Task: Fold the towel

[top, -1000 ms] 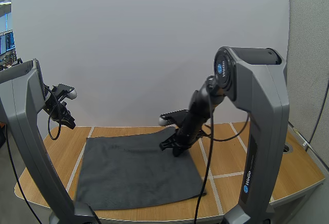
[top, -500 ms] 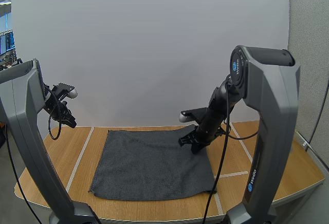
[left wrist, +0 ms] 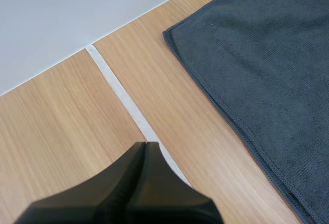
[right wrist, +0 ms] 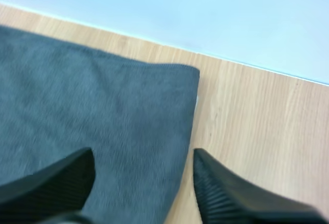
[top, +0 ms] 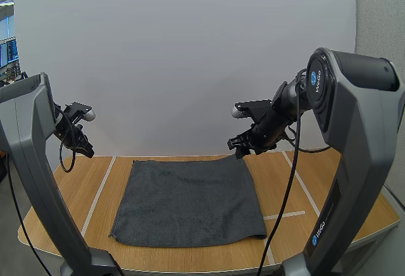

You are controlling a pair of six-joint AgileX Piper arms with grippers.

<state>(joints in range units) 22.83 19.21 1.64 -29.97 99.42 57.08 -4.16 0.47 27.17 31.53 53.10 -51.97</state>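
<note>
A dark grey towel [top: 190, 200] lies flat and spread out on the wooden table [top: 316, 194]. My right gripper [top: 239, 149] hangs a little above the towel's far right corner. In the right wrist view that gripper [right wrist: 144, 153] is open, its ribbed fingers [right wrist: 221, 193] apart over the towel [right wrist: 103, 100], with nothing between them. My left gripper [top: 85, 149] hovers over the table's far left, apart from the towel. In the left wrist view it [left wrist: 145, 145] is shut as one dark wedge above a white tape line [left wrist: 123, 98], with the towel's far left corner [left wrist: 257, 64] beside it.
White tape lines [top: 101, 190] cross the table on both sides of the towel. Bare wood lies to the towel's left and right. A white backdrop wall [top: 190, 67] stands along the table's far edge.
My right gripper dragged the towel rightward, then let go of its right part, opened and rose. The towel now lies flat. The left arm has stayed still.
</note>
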